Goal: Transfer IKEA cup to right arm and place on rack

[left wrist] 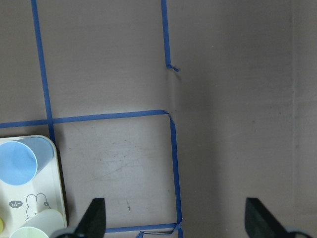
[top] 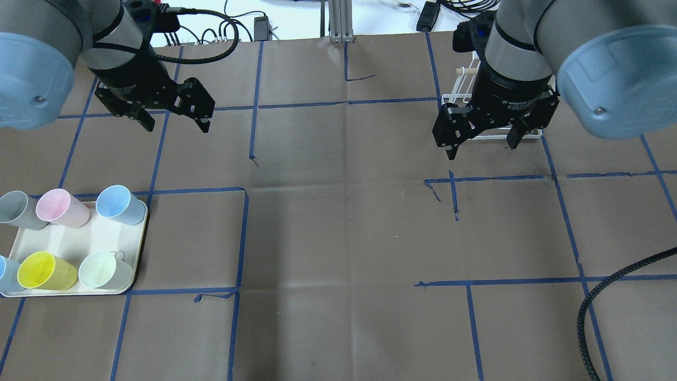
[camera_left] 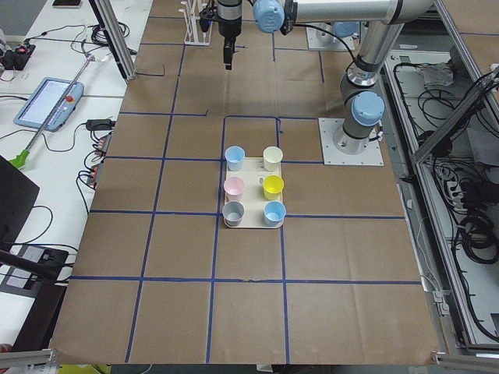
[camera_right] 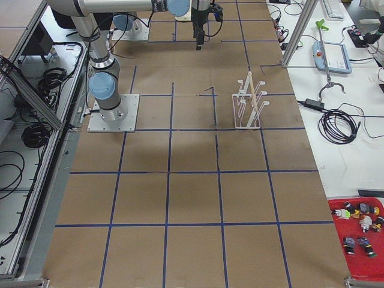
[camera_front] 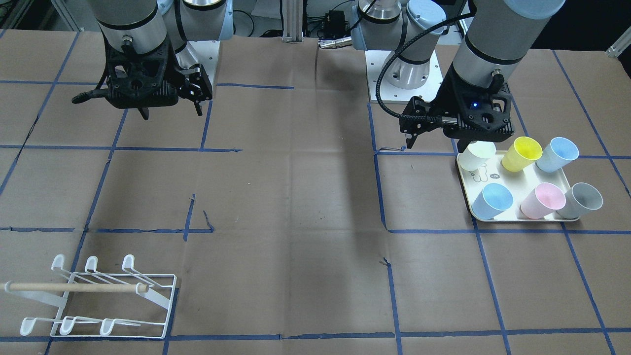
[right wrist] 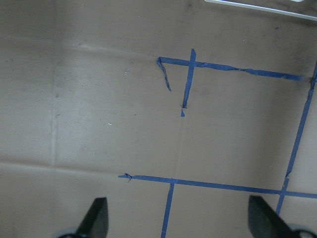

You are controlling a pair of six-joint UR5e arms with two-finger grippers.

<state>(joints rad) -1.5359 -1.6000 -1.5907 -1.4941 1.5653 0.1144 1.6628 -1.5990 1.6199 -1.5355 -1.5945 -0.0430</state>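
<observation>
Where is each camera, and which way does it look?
Front-facing: across the table, facing the robot; left gripper, right gripper, rack, tray.
Overhead: behind its shoulders, looking down forward; both grippers.
Exterior left: table's left end, looking along it; left arm near.
Exterior right: table's right end; right arm near.
Left wrist: looking down; its fingertips.
Right wrist: looking down; its fingertips.
Shared: front-facing and overhead both show the tray.
</observation>
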